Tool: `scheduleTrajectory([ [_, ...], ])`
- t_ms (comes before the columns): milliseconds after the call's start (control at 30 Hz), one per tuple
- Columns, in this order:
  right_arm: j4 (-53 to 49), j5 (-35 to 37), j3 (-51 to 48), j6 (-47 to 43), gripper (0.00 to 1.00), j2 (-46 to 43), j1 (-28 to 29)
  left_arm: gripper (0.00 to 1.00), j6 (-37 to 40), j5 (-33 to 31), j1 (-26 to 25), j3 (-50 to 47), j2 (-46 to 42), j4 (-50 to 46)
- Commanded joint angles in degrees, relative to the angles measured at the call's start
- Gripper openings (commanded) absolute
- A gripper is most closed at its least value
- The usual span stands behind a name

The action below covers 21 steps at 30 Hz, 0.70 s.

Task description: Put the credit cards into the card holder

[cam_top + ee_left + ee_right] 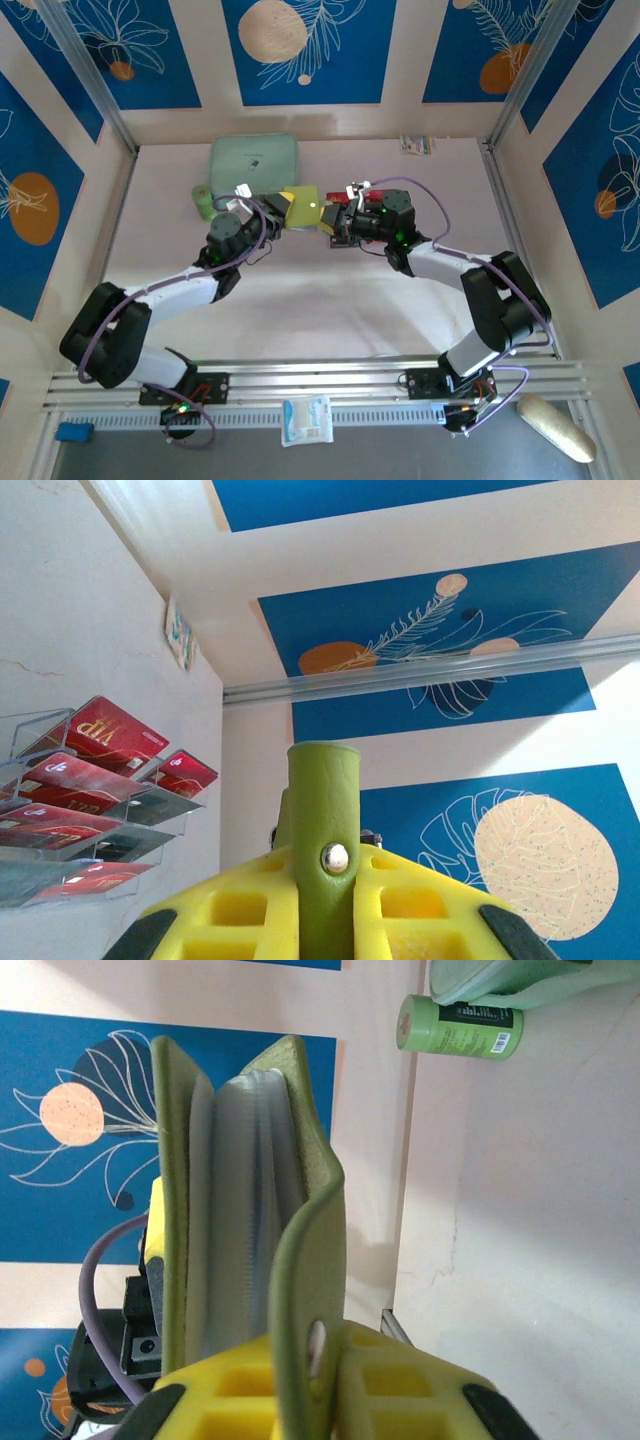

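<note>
Operator: Position of the card holder (250,1210), please?

Spotter: You have it in the middle of the workspace, apparently raised off the table (330,310) and strung between both arms. Your left gripper (322,905) is clamped on the olive snap tab (322,800). Your right gripper (310,1385) is pinched on one outer flap, so the fold gapes and the silvery lining shows.

Operator: Which step am I in, then?

Spotter: By my reading, you are opening and steadying the holder. I can see no card in it. The credit cards (100,740) sit in the tiers of the clear tray (35,723), near your right gripper.

Operator: And next?

Spotter: You need a free pincer, and both are busy. I judge that you must let one side go, probably the left, without the fold closing. Then take a single card by its edge and bring it in parallel to the lining, because the slots look narrow. Leave the mint-green case (253,160) and the green bottle (460,1025) alone; they are no part of this.
</note>
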Motion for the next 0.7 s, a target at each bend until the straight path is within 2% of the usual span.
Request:
scheduleTrajectory([
  [0, 2.7, -2.9, -1.0, 0.5, 0.03, 0.5, 0.5, 0.0, -0.4, 0.4, -0.8, 1.7, -0.1, 2.8],
  [33, 2.7, -2.9, -1.0, 0.5, 0.0, 0.5, 0.5, 0.0, -0.3, 0.3, -0.8, 1.6, -0.1, 2.8],
  [233, 2.7, -2.9, -1.6, 0.4, 0.0, 0.0, 0.1, 0.0, 0.2, 0.5, -0.7, 1.7, 0.2, 2.7],
  [267, 2.7, -2.9, -1.8, 0.4, 0.0, -0.1, 0.0, 0.08, 0.3, 0.6, -0.8, 1.6, 0.2, 2.5],
  [367, 2.3, -3.0, -2.4, -0.3, 0.0, -0.7, -0.3, 0.41, 1.6, 0.4, -0.8, 1.1, -0.2, 1.3],
  [467, 1.1, -3.2, -3.3, -1.4, 0.0, -1.3, -0.6, 0.66, 3.7, 0.3, -0.6, 0.2, -1.4, -1.2],
  [600, -0.8, -3.8, -4.9, -3.6, 0.0, -2.3, -0.7, 0.86, 7.5, 0.6, 0.2, -2.1, -4.5, -6.5],
  [633, -1.4, -3.8, -5.6, -4.5, 0.0, -2.6, -0.8, 0.94, 9.1, 0.9, 0.6, -2.7, -5.6, -8.4],
  [667, -2.1, -3.9, -6.1, -5.3, 0.0, -2.8, -0.7, 0.97, 10.4, 1.2, 1.0, -3.2, -6.6, -10.9],
])
